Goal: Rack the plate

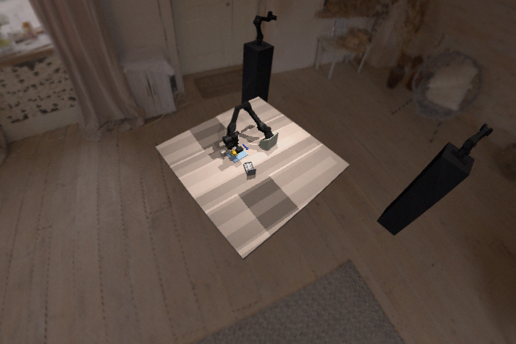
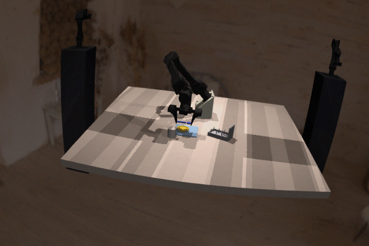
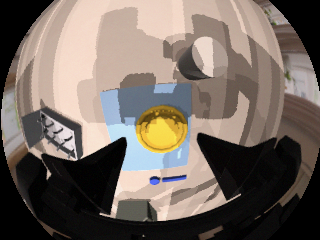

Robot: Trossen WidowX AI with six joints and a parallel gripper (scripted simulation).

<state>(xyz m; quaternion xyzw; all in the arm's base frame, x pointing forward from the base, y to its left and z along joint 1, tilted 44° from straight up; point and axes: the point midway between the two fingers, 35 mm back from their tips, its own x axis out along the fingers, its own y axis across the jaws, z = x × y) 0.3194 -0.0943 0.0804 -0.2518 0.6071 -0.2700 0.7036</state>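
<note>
The yellow round plate lies flat on the light-blue mat. My gripper is open, points down and is above the plate. Its two fingers show on either side of the plate in the wrist view, with nothing between them. The dark dish rack stands apart from the mat, to the left in the wrist view. It has short upright rails and a taller panel at one end, and it holds no plate.
A grey cup stands beside the mat, on the side away from the rack. A blue spoon-like utensil lies between the mat and the grey-green arm mount.
</note>
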